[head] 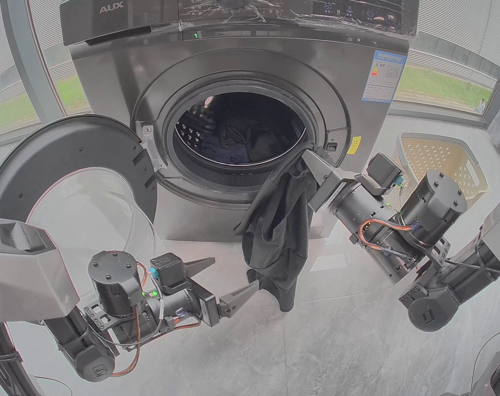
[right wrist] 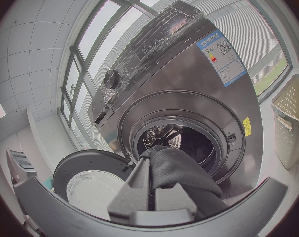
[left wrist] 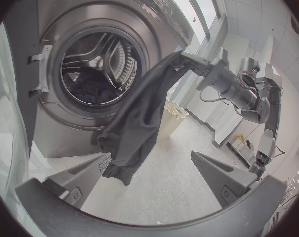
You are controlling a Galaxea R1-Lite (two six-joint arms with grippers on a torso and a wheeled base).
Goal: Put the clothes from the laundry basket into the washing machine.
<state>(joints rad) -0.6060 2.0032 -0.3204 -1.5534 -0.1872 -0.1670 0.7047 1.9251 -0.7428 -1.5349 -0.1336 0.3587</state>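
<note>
At 4 o'clock on the washing machine's [head: 112,78] open port, the right gripper [head: 311,163] is clamped on a black garment [head: 277,226], which hangs down outside the front panel. Other dark clothes [head: 250,133] lie inside the drum. At 8 o'clock of the garment, the left gripper [head: 233,275] is spread wide, holding nothing. The laundry basket [head: 442,158] stands at 3 o'clock of the machine.

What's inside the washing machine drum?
Dark clothes lie low in the drum. The black garment held by the right gripper hangs outside, covering the opening's lower right edge.
</note>
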